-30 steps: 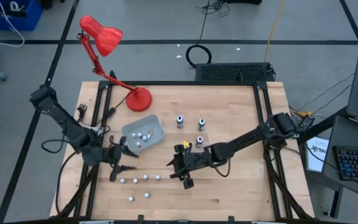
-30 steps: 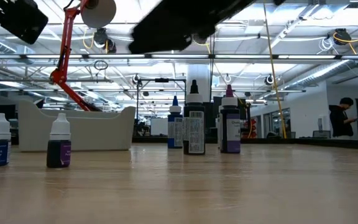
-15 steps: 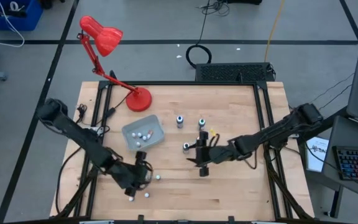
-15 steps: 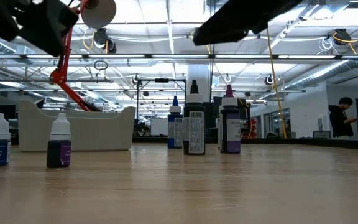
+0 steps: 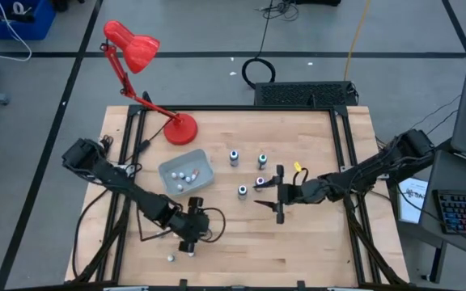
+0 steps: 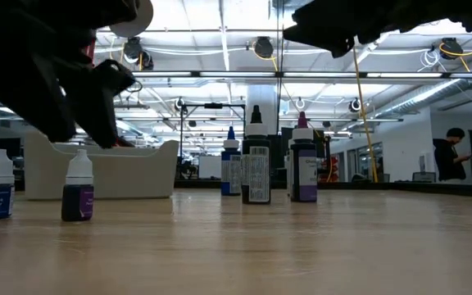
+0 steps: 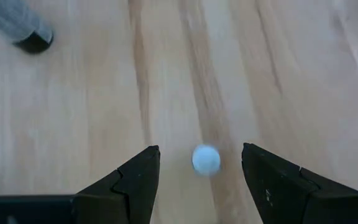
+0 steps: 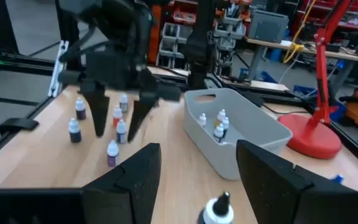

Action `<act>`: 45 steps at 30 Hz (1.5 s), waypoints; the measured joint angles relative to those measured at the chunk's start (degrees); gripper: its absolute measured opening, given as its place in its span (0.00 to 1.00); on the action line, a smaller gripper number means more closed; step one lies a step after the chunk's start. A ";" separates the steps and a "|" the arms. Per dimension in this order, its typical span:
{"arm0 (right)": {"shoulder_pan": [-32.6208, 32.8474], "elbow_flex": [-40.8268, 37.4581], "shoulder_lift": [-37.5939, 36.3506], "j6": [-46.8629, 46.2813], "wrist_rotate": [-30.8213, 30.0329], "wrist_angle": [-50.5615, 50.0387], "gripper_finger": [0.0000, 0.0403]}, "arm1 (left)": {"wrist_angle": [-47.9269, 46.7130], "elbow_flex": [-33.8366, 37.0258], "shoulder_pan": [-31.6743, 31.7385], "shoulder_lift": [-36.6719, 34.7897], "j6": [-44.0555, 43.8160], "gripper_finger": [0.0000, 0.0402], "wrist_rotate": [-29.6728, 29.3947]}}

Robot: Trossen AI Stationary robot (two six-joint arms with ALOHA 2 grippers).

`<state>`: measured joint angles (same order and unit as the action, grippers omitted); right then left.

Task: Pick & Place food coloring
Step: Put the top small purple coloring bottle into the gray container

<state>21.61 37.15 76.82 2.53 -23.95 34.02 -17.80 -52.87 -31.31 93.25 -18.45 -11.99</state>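
Note:
The food coloring is scattered. Four taller bottles (image 6: 256, 160) stand mid-table. Several small bottles (image 8: 112, 152) stand near the front left. Others lie in the grey tray (image 5: 186, 171). My left gripper (image 7: 199, 152) points steeply down, open. One small bottle's white cap (image 7: 205, 159) sits between its fingers, untouched. In the high view the left gripper (image 5: 191, 238) covers that bottle. My right gripper (image 5: 264, 194) hovers open and level right of the tall bottles, holding nothing.
A red desk lamp (image 5: 140, 48) stands with its base (image 5: 180, 128) at the far left of the table, behind the tray. Two loose small bottles (image 5: 170, 259) stand near the front edge. Bare wood lies at the front right.
My left gripper has swung toward the near edge and the right, sunk, and tipped steeply down over the small bottles. My right gripper has drawn back toward the table's right edge and tipped up to level. Neither has changed its opening. No bottle has moved.

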 joint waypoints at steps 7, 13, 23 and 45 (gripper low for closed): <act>0.46 0.04 -0.13 -0.16 -0.02 -0.72 0.49 | -1.84 0.12 2.28 0.44 -0.78 0.57 2.92; 0.54 0.04 -0.13 -0.34 -0.04 -0.86 0.49 | -1.63 0.14 3.11 0.44 -2.93 0.57 4.31; 0.61 0.04 -0.13 -0.91 -0.04 -0.87 0.49 | -1.65 0.14 2.55 0.44 -5.33 0.57 6.19; 0.61 0.08 -0.11 -0.84 -0.02 -0.85 0.49 | -25.58 -20.29 1.09 12.43 1.67 0.57 3.69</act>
<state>22.22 37.23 76.71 1.69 -23.97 33.17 -43.38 -73.16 -30.22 105.67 -16.79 -8.31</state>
